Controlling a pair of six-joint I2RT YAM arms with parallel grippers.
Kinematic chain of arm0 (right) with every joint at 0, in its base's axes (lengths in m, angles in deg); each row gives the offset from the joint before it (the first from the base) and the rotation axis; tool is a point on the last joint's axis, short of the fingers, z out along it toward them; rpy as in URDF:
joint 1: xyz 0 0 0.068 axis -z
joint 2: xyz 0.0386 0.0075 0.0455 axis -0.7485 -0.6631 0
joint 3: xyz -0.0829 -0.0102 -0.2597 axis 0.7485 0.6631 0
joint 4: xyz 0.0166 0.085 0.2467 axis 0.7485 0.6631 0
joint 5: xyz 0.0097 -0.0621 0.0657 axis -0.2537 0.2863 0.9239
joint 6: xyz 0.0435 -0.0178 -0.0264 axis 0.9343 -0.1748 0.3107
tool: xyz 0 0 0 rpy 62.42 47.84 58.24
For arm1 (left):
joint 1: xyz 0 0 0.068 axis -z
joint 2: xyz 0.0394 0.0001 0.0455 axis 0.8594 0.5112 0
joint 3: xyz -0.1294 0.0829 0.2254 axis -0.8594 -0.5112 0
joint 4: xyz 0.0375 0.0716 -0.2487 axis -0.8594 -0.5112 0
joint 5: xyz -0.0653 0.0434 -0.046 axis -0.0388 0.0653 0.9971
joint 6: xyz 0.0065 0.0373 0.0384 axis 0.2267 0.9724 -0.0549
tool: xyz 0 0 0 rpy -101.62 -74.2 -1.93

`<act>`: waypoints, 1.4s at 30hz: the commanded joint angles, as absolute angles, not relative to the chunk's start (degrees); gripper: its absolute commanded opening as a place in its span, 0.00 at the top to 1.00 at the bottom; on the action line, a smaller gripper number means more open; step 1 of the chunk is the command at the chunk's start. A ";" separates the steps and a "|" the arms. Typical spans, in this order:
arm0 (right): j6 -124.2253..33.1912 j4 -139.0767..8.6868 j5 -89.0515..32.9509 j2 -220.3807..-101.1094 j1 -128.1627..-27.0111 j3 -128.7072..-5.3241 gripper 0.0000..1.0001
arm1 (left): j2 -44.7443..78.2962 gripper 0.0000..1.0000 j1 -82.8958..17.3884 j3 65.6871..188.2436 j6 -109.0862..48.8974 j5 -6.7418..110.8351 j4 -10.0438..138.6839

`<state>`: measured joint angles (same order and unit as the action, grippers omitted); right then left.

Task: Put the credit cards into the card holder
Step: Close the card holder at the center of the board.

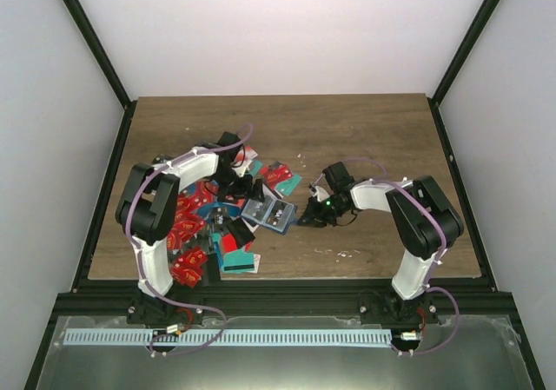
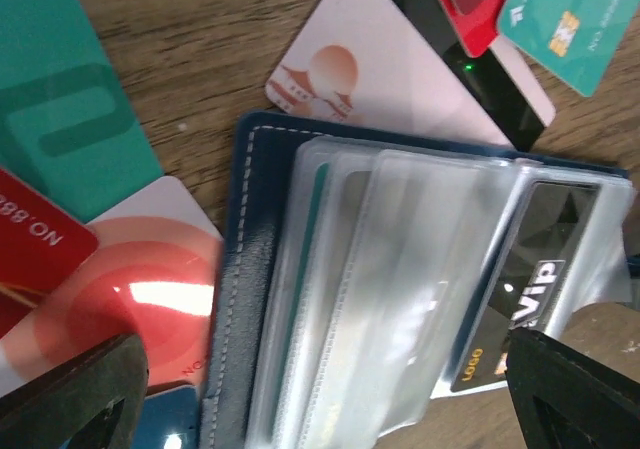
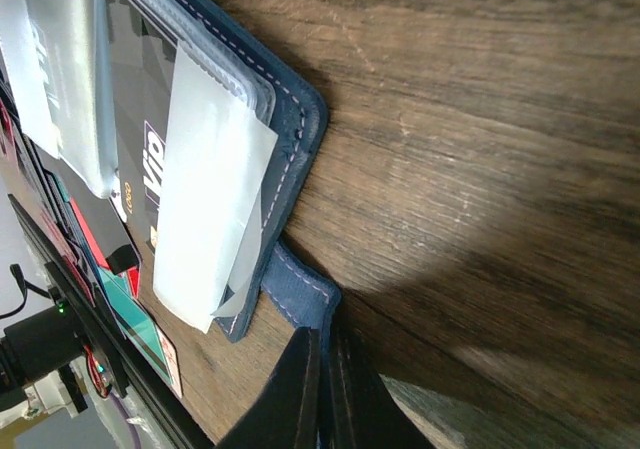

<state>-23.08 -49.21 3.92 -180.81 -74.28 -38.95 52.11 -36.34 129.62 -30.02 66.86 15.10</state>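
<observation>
The dark blue card holder (image 1: 268,214) lies open on the table among scattered credit cards (image 1: 188,234), mostly red. In the left wrist view its clear sleeves (image 2: 400,289) fan out, and one holds a black VIP card (image 2: 540,304). My left gripper (image 2: 325,404) hovers open just above the sleeves, a finger (image 2: 70,394) on each side, holding nothing. Teal (image 2: 60,99), white-pink (image 2: 370,69) and red (image 2: 40,244) cards lie around the holder. My right gripper (image 3: 325,369) is shut on the holder's clasp tab (image 3: 300,289) at its right edge.
Loose cards are spread from the table's left middle (image 1: 269,175) down toward the near edge (image 1: 239,264). Bare wood (image 1: 373,138) lies to the right and back. A black frame rail (image 1: 278,284) runs along the near edge.
</observation>
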 commanded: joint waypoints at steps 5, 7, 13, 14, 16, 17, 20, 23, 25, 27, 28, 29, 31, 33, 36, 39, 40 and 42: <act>-24.91 -44.59 -1.63 -184.61 -73.78 -40.17 0.99 | 55.35 0.01 -36.26 125.01 -29.15 76.16 20.91; -25.08 -44.44 -1.52 -185.13 -73.77 -40.69 0.99 | 55.58 0.02 -36.24 124.28 -29.27 78.28 21.80; -25.38 -44.18 -1.20 -185.79 -73.77 -41.54 0.99 | 53.42 0.04 -36.23 123.97 -30.84 79.19 22.80; -25.40 -44.17 -1.23 -185.80 -73.77 -41.63 0.99 | 52.61 0.04 -36.23 124.08 -31.47 79.27 22.82; -25.43 -44.22 -1.32 -185.88 -73.78 -41.72 0.99 | 50.74 0.04 -36.14 124.48 -32.47 79.41 22.78; -25.40 -44.25 -1.26 -185.89 -73.77 -41.74 0.99 | 49.70 0.05 -36.07 124.70 -33.01 79.76 22.73; -25.50 -44.21 -1.32 -185.98 -73.78 -41.95 0.99 | 47.72 0.05 -35.65 125.51 -34.41 80.70 22.74; -25.55 -44.05 -1.72 -186.05 -73.78 -42.18 0.99 | 46.70 0.06 -35.06 125.94 -35.83 81.17 22.90; -25.69 -43.77 -2.06 -186.09 -73.78 -42.37 0.99 | 45.79 0.07 -34.55 126.08 -36.90 81.42 23.38; -25.66 -43.47 -2.28 -186.12 -73.77 -42.68 0.99 | 44.71 0.07 -34.09 126.03 -38.07 82.17 24.18; -25.70 -43.40 -2.37 -186.14 -73.79 -42.78 0.99 | 44.39 0.07 -33.85 126.07 -38.56 82.71 24.58; -25.71 -43.38 -2.38 -186.20 -73.78 -42.86 0.99 | 44.10 0.07 -33.70 126.05 -39.08 83.24 24.92; -25.78 -43.31 -2.51 -186.27 -73.77 -42.99 0.99 | 43.88 0.07 -33.28 126.06 -39.75 83.80 25.27; -25.84 -43.21 -2.67 -186.41 -73.77 -43.21 0.99 | 43.79 0.08 -32.58 126.21 -40.15 84.11 25.42; -25.80 -42.95 -2.97 -186.82 -73.82 -43.62 0.99 | 43.17 0.08 -31.81 125.73 -41.41 86.03 27.46; -25.85 -42.65 -3.22 -187.28 -73.77 -44.28 0.99 | 43.12 0.08 -31.05 124.88 -42.63 87.56 29.73; -25.81 -42.53 -3.29 -187.37 -73.77 -44.55 0.99 | 43.19 0.08 -30.76 124.72 -42.83 87.78 30.24; -25.87 -42.31 -3.47 -187.54 -73.77 -45.00 0.99 | 43.38 0.09 -29.97 124.83 -43.32 87.93 31.05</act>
<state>-24.91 -44.56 4.67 -184.41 -74.04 -44.33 44.52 -31.64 125.47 -41.50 84.73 27.17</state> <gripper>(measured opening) 0.030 0.916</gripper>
